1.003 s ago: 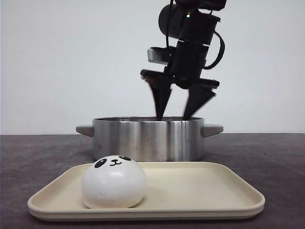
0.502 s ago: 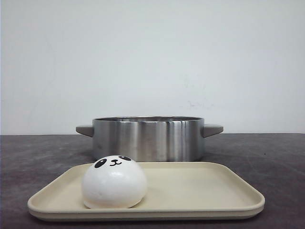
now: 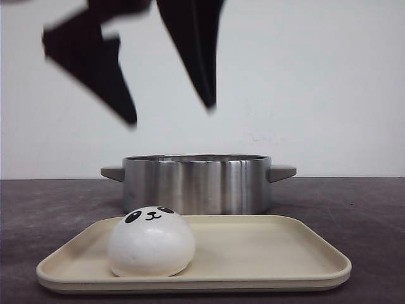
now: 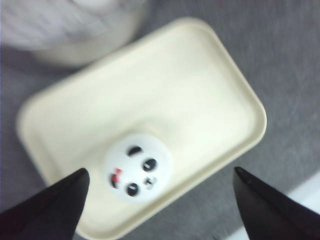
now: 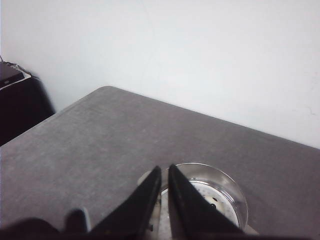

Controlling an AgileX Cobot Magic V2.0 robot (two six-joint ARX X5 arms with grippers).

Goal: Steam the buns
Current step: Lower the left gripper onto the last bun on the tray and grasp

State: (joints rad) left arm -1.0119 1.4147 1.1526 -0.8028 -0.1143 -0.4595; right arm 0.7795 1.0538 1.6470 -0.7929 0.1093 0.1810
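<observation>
One white panda-faced bun (image 3: pixel 152 244) sits on the left part of a cream tray (image 3: pixel 266 253). It also shows in the left wrist view (image 4: pixel 139 170) on the tray (image 4: pixel 200 90). My left gripper (image 3: pixel 171 116) hangs wide open high above the tray and bun; in its own view (image 4: pixel 160 170) the bun lies between the spread fingers, far below. My right gripper (image 5: pixel 165 168) is shut and empty, high above the steel pot (image 5: pixel 215 192), and is out of the front view. Other buns can be made out inside the steel pot.
The steel pot (image 3: pixel 196 183) with two side handles stands just behind the tray on a dark grey table; it is blurred in the left wrist view (image 4: pixel 75 30). A black object (image 5: pixel 15 100) stands beyond the table's edge.
A few seconds ago my right gripper hung open over the pot; it then rose out of the front view. My left gripper's fingers have come into view at the top left. The bun has not moved.
</observation>
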